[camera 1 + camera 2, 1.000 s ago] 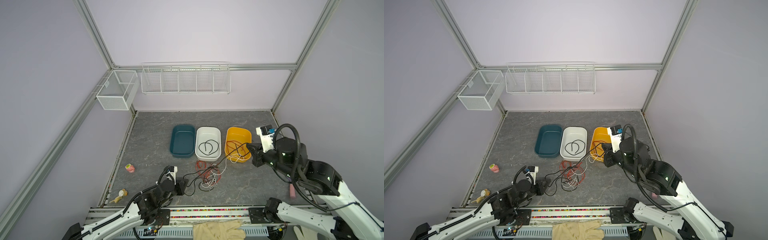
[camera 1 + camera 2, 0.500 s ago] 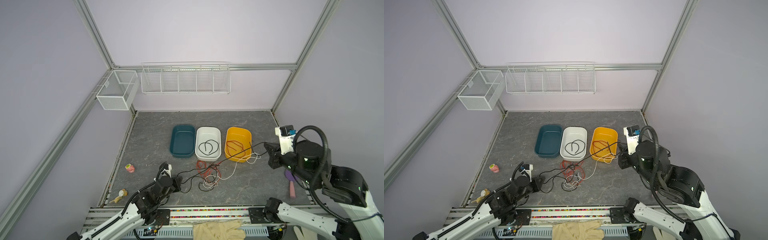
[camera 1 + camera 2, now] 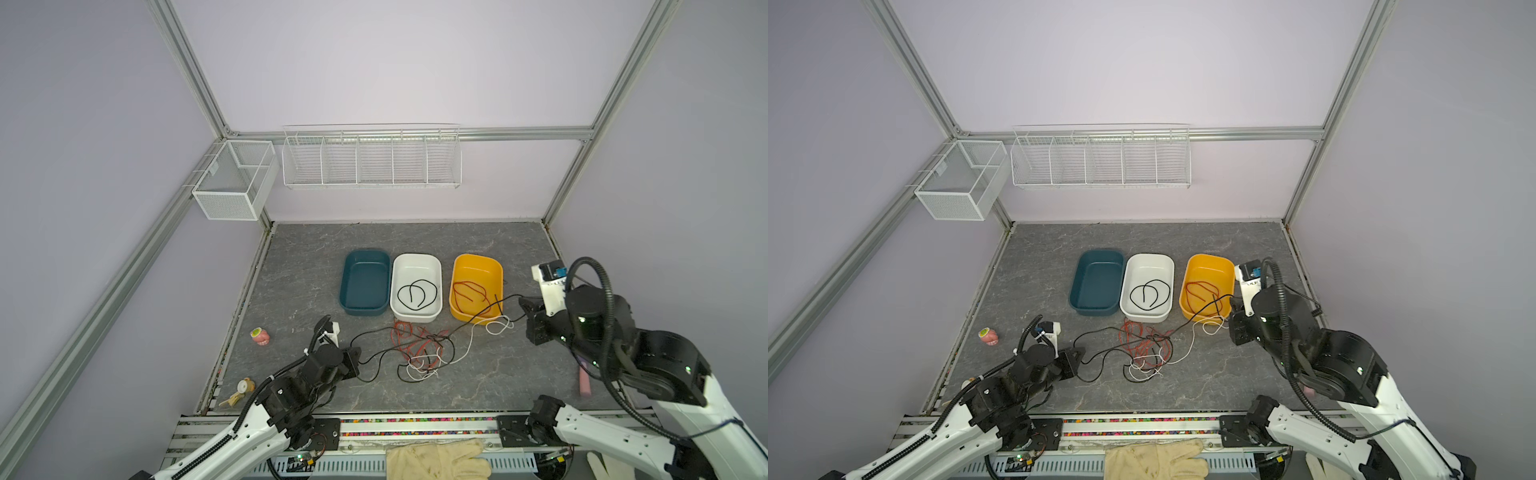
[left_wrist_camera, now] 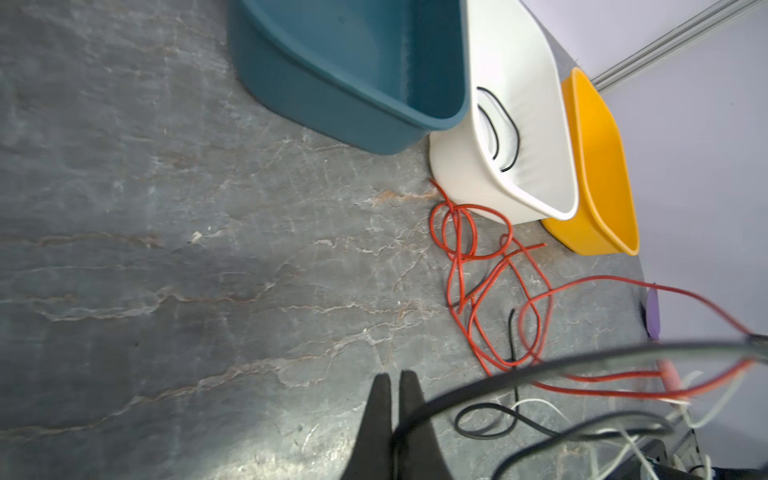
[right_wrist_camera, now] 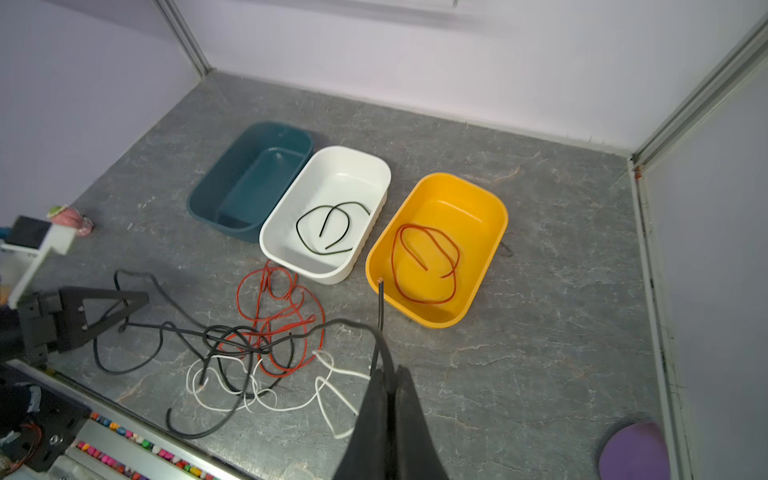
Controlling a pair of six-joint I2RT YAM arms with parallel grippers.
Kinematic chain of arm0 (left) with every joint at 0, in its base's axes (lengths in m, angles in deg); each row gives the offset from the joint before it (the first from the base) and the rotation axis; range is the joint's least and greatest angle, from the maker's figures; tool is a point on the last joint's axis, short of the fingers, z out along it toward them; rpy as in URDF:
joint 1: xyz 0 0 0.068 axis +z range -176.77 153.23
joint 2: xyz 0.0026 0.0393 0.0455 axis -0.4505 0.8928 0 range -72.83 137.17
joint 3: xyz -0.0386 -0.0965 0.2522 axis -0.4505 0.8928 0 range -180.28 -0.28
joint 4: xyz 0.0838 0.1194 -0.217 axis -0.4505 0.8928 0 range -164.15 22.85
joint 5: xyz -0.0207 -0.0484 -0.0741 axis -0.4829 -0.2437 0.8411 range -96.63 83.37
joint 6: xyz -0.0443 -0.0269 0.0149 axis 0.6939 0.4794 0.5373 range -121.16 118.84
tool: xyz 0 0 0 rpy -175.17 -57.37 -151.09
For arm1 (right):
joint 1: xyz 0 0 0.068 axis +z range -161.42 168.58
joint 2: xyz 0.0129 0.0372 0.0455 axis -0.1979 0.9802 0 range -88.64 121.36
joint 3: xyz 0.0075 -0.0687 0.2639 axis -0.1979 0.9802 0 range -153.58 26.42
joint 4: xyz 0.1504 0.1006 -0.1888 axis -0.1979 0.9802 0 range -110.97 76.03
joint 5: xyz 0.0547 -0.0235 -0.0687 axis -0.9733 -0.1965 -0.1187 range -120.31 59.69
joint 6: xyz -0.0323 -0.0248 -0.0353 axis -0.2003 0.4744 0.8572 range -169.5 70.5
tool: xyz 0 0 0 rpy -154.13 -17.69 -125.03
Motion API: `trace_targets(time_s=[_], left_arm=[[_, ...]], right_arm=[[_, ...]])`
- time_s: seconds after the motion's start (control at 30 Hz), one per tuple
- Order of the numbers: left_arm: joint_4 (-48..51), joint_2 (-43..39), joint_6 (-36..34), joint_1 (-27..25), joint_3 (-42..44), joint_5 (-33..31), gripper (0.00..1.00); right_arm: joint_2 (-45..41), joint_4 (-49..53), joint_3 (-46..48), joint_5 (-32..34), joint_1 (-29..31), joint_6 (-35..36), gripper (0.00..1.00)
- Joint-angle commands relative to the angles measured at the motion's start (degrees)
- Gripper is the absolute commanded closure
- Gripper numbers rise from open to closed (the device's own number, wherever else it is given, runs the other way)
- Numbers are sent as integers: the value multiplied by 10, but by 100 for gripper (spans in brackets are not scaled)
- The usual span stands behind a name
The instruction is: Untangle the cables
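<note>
The cables (image 3: 419,351) (image 3: 1146,347) lie as a red, black and white tangle on the grey table in front of the bins. My left gripper (image 3: 357,361) (image 3: 1079,356) (image 4: 395,376) is low at the tangle's left, shut on a black cable (image 4: 478,374). My right gripper (image 3: 523,306) (image 3: 1235,308) (image 5: 390,372) hangs raised beside the yellow bin, shut on a black cable (image 5: 380,303) whose short end sticks up past the jaws. Both black strands run into the tangle; I cannot tell whether they are one cable.
Teal bin (image 3: 365,252), white bin (image 3: 417,256) holding a black cable (image 3: 417,293), and yellow bin (image 3: 478,257) holding a red cable (image 3: 469,293) stand in a row. Small toys (image 3: 260,336) sit at the left edge, a purple disc (image 5: 633,453) at the right, a glove (image 3: 436,459) in front.
My right gripper swung right, away from over the yellow bin, drawing its black cable out. My left gripper pulled slightly left. The tangle has spread out.
</note>
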Motion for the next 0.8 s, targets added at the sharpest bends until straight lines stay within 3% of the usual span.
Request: trace_targets(time_s=[0.0, 0.3, 0.53, 0.63, 0.77], left_arm=[[43, -9, -20, 5, -55, -8, 100], [80, 34, -72, 4, -178, -4, 100], [36, 84, -81, 4, -202, 34, 100], [19, 110, -83, 4, -207, 50, 100], [-5, 134, -83, 4, -213, 69, 100]], right_arm=[[-1, -60, 57, -52, -4, -25, 93], [30, -178, 169, -160, -5, -42, 67], [34, -351, 249, -349, 0, -22, 33], [68, -396, 250, -394, 18, -8, 29], [121, -435, 250, -394, 59, 20, 28]])
